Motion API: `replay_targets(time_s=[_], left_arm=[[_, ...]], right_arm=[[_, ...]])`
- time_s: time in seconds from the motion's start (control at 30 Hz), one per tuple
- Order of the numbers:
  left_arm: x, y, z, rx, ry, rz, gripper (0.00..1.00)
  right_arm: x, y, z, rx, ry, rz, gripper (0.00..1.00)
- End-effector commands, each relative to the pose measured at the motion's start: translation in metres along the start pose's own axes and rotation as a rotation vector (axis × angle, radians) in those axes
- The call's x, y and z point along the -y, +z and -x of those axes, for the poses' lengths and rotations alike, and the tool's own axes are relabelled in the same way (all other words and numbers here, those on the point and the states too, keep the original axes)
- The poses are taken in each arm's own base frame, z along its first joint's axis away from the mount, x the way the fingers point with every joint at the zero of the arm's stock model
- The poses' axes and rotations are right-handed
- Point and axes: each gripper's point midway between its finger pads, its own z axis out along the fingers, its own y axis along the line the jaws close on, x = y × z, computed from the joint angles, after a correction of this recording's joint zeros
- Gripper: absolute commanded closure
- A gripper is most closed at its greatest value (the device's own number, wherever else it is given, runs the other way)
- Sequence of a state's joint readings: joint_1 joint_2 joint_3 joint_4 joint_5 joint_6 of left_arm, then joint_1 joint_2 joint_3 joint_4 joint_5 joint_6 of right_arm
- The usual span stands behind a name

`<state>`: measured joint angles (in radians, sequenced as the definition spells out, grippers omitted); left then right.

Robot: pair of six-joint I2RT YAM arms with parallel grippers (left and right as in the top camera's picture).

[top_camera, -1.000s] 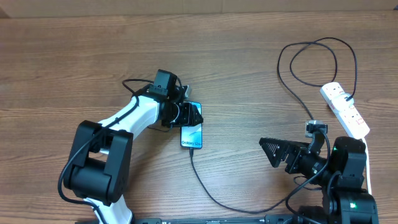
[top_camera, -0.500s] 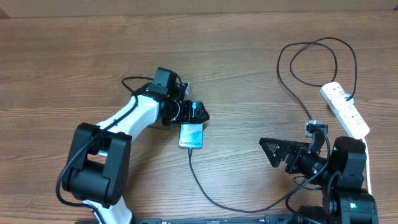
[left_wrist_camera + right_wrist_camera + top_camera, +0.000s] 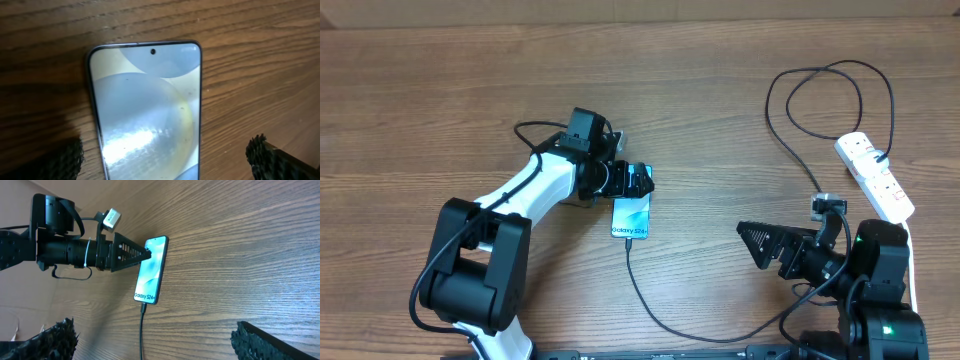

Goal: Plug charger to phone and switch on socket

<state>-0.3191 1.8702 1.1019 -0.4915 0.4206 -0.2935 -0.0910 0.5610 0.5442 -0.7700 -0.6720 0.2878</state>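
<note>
The phone [image 3: 631, 217] lay flat and face up on the wooden table [image 3: 440, 90], its "Galaxy S24+" end nearest the robot. The left gripper [image 3: 638, 182] hovered at the phone's far, camera-hole end with its jaws spread wide. In the left wrist view the two fingers [image 3: 62, 162] stood on either side of the handset, each clear of its edges, so nothing was held. The right wrist view showed one left fingertip just beside the phone's upper corner; whether it touched could not be told.

The charger [image 3: 638, 285] met the phone's near end with its connector tip at the port, then ran toward the robot, curved right and looped up to the socket [image 3: 876, 178] at the table's right side.

The right gripper [image 3: 750, 245] hung open and empty, well apart from the phone and pointing toward it, between the phone and the socket.
</note>
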Motion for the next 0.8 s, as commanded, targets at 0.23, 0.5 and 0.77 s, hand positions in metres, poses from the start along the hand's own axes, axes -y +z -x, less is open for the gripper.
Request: replay_targets(time_s=[0.23,0.5,0.77], left_arm=[[-0.044,0.006,-0.003,0.013,-0.019,0.215,0.0],[-0.059,-0.012,0.007,0.014,-0.06,0.271,0.0],[-0.059,-0.097,0.044,0.124,-0.011,0.291,0.0]], right_arm=[[-0.002,-0.003,0.006,0.022,-0.013,-0.005,0.0],[-0.002,-0.003,0.006,0.022,-0.014,-0.005,0.0],[-0.002,-0.003,0.006,0.022,-0.014,-0.005,0.0]])
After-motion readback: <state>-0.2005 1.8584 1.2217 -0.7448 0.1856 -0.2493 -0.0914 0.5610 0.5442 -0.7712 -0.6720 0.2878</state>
